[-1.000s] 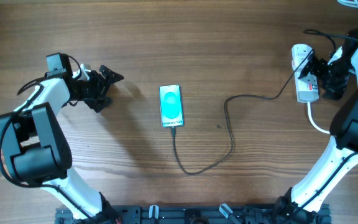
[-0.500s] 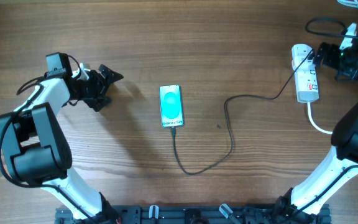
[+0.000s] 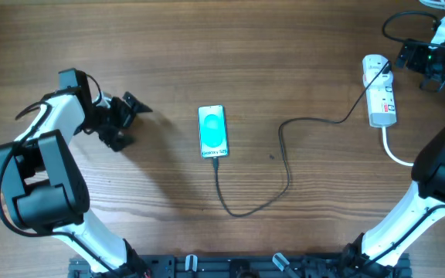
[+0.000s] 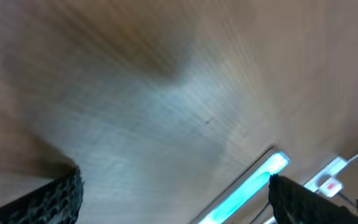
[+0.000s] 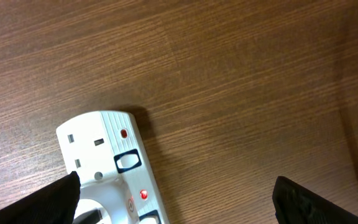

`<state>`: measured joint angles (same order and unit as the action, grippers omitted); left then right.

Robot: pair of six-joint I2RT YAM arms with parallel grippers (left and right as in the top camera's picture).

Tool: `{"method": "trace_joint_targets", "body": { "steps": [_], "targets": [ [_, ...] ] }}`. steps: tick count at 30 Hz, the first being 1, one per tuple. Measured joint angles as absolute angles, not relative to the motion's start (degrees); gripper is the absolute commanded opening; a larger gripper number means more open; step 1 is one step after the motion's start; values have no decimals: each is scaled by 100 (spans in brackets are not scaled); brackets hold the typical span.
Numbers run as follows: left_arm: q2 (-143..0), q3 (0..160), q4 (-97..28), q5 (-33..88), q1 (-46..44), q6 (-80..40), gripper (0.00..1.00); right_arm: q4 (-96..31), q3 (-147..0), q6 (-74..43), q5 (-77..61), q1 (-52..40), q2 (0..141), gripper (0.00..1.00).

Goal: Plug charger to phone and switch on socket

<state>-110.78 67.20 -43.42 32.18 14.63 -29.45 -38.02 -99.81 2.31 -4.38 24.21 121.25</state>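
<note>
The phone (image 3: 212,131) lies flat mid-table with a teal-green screen; its edge shows in the left wrist view (image 4: 253,186). The thin black charger cable (image 3: 284,154) runs from the phone's near end in a loop to the white socket strip (image 3: 380,100) at the far right. In the right wrist view the strip (image 5: 107,168) shows a lit red lamp. My left gripper (image 3: 126,120) is open and empty, left of the phone. My right gripper (image 3: 412,66) is open and empty, above and just right of the strip's far end.
A thick white cord (image 3: 392,150) leaves the strip's near end and curves to the right. My right arm's own black cable loops in the air at the far right corner.
My right gripper has lifted off the socket strip and moved back to the far right. My left gripper has turned and shifted slightly toward the near side.
</note>
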Motion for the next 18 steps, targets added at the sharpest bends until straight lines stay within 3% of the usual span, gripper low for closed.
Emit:
{"method": "trace_joint_targets", "body": {
  "steps": [7, 13, 18],
  "targets": [
    [-11000, 6820, -5907, 2773, 1463, -2825, 100, -3798, -9983, 231, -438, 2421, 12125, 100],
    [-9155, 7260, -6803, 2552, 1424, -2425, 100, -3802, -9981, 231, -440, 2421, 12125, 100],
    [-8897, 7273, -7188, 2346, 854, -2381, 100, -3800, -9981, 231, -438, 2421, 12125, 100]
  ]
}}
